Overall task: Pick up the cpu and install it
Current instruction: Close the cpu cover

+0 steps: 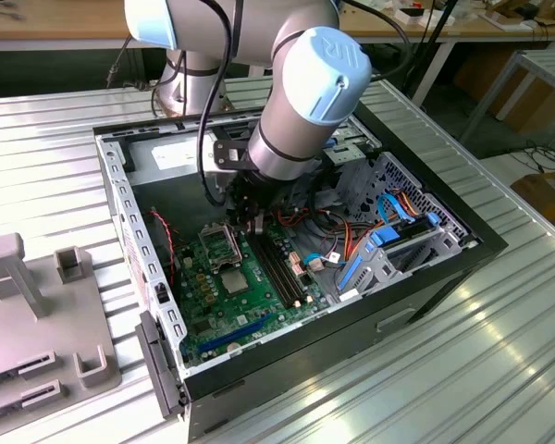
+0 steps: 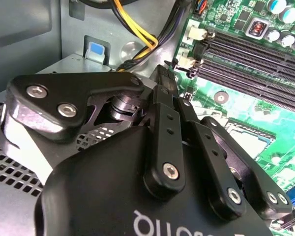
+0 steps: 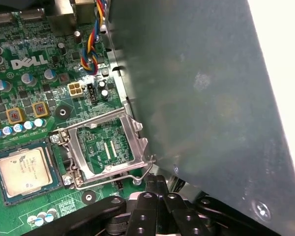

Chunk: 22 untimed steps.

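The cpu (image 3: 23,169), a small square chip with a dull silvery top, lies flat in its socket on the green motherboard (image 3: 34,73). Beside it, the hinged metal socket frame (image 3: 78,152) stands swung open, with its wire lever (image 3: 137,174) loose. My gripper (image 3: 157,182) is just past the open frame, close to the case's grey wall, with its black fingers (image 2: 163,78) pressed together and nothing between them. In the exterior view the gripper (image 1: 244,218) hangs low inside the open computer case (image 1: 444,268), above the board's socket area.
Long black memory slots (image 2: 255,64) run beside the socket. Yellow and black cables (image 2: 137,34) run beside the board, and a coloured fan cable (image 3: 91,46) hangs over its edge. Blue and orange cables (image 1: 388,227) fill the drive bay. A grey fixture (image 1: 37,314) stands at the exterior view's left.
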Each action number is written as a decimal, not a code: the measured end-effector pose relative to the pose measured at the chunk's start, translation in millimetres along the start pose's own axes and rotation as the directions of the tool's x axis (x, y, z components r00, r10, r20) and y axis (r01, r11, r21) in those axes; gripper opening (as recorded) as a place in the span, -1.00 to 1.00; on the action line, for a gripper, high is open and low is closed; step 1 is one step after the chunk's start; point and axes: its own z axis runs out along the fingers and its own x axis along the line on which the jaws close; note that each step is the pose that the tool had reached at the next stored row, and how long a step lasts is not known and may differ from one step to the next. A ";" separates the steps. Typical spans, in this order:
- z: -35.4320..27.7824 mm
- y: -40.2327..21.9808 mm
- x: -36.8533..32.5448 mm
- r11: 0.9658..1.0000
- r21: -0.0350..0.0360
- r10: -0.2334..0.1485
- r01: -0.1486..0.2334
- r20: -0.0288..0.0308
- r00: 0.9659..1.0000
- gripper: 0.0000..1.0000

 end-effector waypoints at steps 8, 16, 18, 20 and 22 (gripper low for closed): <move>0.8 3.3 -0.3 1.000 0.000 -0.002 0.002 0.000 1.000 -0.79; -0.3 5.3 4.6 1.000 -0.001 -0.003 0.003 0.000 1.000 -0.79; -0.9 5.6 5.0 1.000 -0.001 -0.003 0.003 0.000 1.000 -0.79; -2.4 5.8 4.8 1.000 -0.001 -0.003 0.003 -0.001 1.000 -0.79; -4.4 6.1 4.3 1.000 -0.001 -0.003 0.003 0.000 1.000 -0.79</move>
